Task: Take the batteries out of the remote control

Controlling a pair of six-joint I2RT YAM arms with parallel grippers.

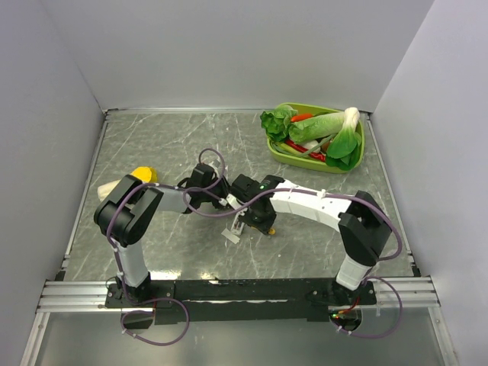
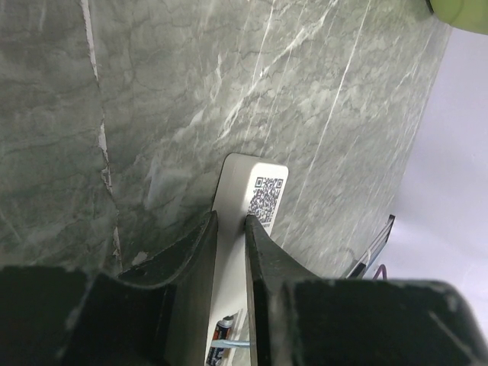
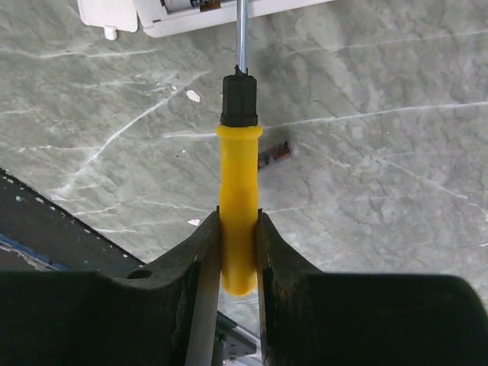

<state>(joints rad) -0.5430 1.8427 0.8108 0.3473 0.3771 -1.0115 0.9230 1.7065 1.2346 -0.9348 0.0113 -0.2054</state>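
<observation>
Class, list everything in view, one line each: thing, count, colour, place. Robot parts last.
slim white plastic remote control: one, white, mid-table
small cylindrical batteries: two, dark with reddish parts, one loose on table, one in remote's recess
small flat white cover piece: one, white, beside remote
yellow-handled steel screwdriver: one, yellow and silver, shaft reaching the remote
lime-green plastic tray: one, green, far right corner
mixed vegetables: several, green and red, in the tray
rounded yellow object: one, yellow, left side
pale beige object: one, beige, beside it
marbled table: one, grey-green, underneath
left arm: one, black and white, jaws shut on the remote
right arm: one, black and white, jaws shut on the screwdriver
</observation>
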